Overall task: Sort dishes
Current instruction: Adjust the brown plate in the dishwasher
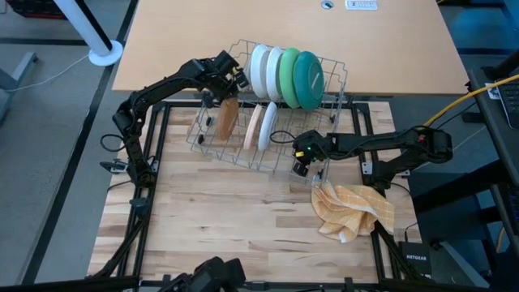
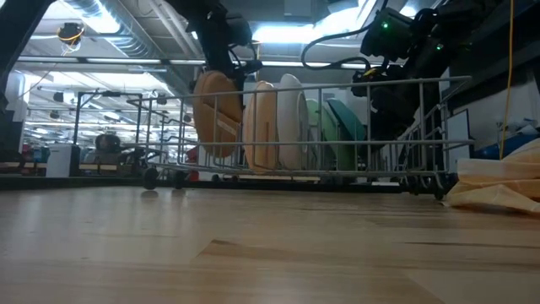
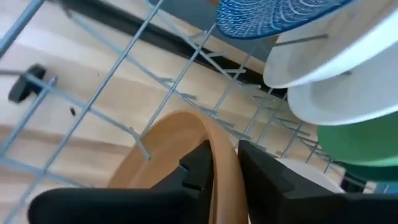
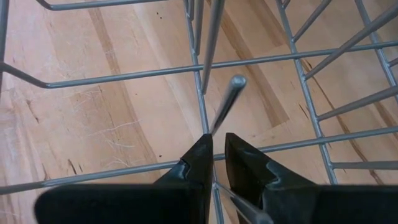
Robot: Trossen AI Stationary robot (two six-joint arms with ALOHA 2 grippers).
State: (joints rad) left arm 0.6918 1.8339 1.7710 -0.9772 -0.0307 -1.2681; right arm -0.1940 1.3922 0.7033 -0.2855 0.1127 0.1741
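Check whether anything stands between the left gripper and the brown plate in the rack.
Nothing visible does. The left gripper already has a finger on each side of the brown plate rim, as the plate stands on edge in the wire rack. The tan plate stands in the next slot, apart.

A pale butcher-block table [image 1: 235, 219] stands on a grey floor [image 1: 49, 105], with a second, light tan desk [image 1: 284, 24] butted against its far edge. A white post base [image 1: 105, 55] sits on the floor beside that desk. From table height, the room behind is a large workshop with bright ceiling lights [image 2: 278, 34], exposed ducting [image 2: 110, 25] and distant shelving and equipment [image 2: 101, 143].
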